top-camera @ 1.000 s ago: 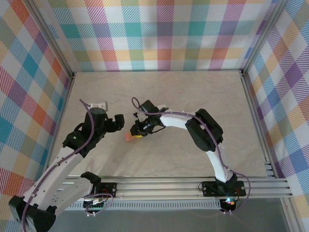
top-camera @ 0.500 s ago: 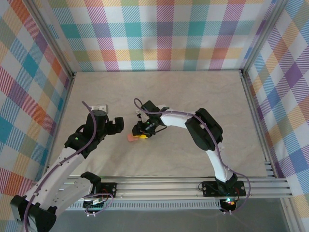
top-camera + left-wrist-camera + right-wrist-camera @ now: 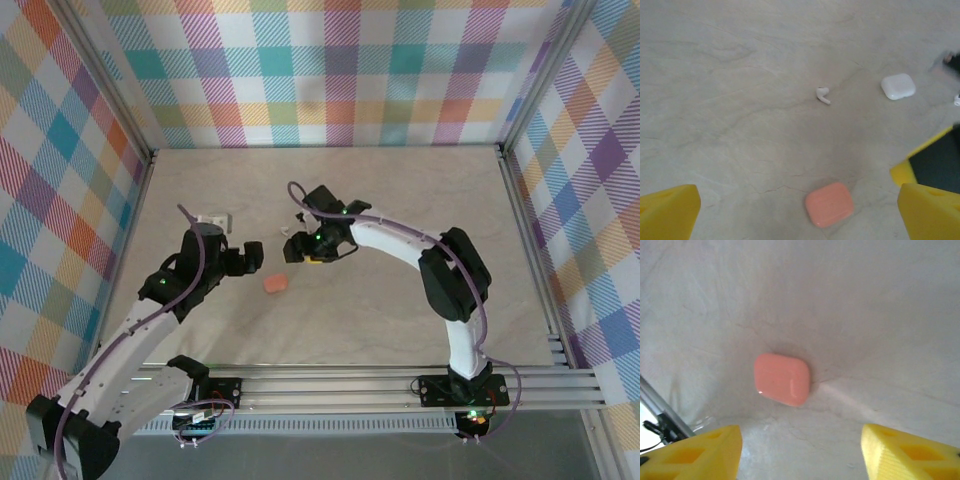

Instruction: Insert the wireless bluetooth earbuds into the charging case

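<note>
A salmon-pink charging case (image 3: 276,285) lies closed and flat on the marble table. It also shows in the left wrist view (image 3: 829,204) and the right wrist view (image 3: 782,378). My right gripper (image 3: 303,248) (image 3: 800,452) hovers just behind the pink case, open, with nothing between its yellow fingers. My left gripper (image 3: 248,258) (image 3: 797,215) is open close to the case's left side. A white earbud (image 3: 823,95) lies loose on the table. Farther on sits a closed white case (image 3: 898,86). A tiny white piece (image 3: 957,100) is cut off by the frame edge.
The right arm's yellow finger and dark body (image 3: 925,160) reach into the left wrist view at the right. Plaid walls and aluminium rails (image 3: 520,230) enclose the table. The arm bases sit on the front rail (image 3: 330,385).
My right gripper has opened and let go of the pink case, then moved up, forward and to the right. The case now lies alone on the table. The left gripper edged slightly right.
</note>
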Available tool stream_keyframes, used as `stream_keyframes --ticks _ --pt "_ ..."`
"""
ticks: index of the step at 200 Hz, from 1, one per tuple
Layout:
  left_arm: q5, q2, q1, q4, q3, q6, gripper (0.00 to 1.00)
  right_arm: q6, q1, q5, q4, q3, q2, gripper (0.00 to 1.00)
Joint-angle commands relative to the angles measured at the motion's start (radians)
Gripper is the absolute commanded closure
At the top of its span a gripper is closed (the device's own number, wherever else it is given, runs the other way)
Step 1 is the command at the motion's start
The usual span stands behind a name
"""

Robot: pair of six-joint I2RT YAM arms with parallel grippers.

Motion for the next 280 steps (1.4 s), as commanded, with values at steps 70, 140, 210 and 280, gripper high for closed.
stream_keyframes --ticks 70,140,210,280 --pt "0.273 0.268 0.023 0.110 0.080 -0.012 0.00 -0.270 -0.143 0.338 -0.401 0.462 0.289 0.18" --pt "0.290 0.368 0.023 0.141 0.104 0.036 0.00 -0.313 -0.147 0.439 -0.576 0.807 0.522 0.16" --pt "0.312 0.424 0.023 0.166 0.103 0.037 0.00 -0.321 -0.150 0.446 -0.551 0.810 0.536 0.16" --pt "0.277 0.454 0.023 0.121 0.135 -0.019 0.00 -0.323 -0.163 0.415 -0.530 0.816 0.587 0.21"
